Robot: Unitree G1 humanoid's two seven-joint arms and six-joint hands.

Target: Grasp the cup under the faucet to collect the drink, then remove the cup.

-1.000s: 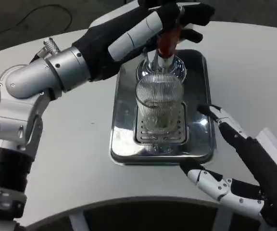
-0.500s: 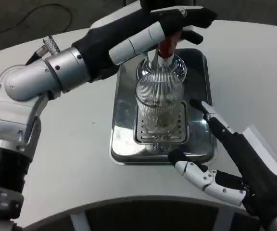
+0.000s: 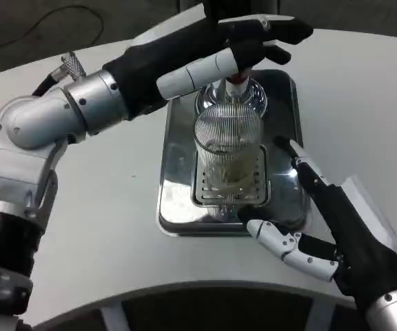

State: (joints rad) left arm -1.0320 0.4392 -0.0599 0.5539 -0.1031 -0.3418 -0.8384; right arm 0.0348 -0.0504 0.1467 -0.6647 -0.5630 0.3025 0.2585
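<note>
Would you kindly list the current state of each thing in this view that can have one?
Ribbed glass cup: upright on the drain grate, under the faucet, not held.
Faucet handle: covered by the left hand.
Left hand: resting on the faucet handle.
Right hand: open, fingers apart beside the cup, holding nothing.
Steel drip tray: flat on the table.

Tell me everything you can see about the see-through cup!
The cup is clear with thin ribs running up and down its sides, so it looks like glass or plastic. It stands upright on the slotted grate of a shiny metal tray, right below the faucet. Something pale shows at its bottom. The right hand is near with fingers spread, not touching it.
</note>
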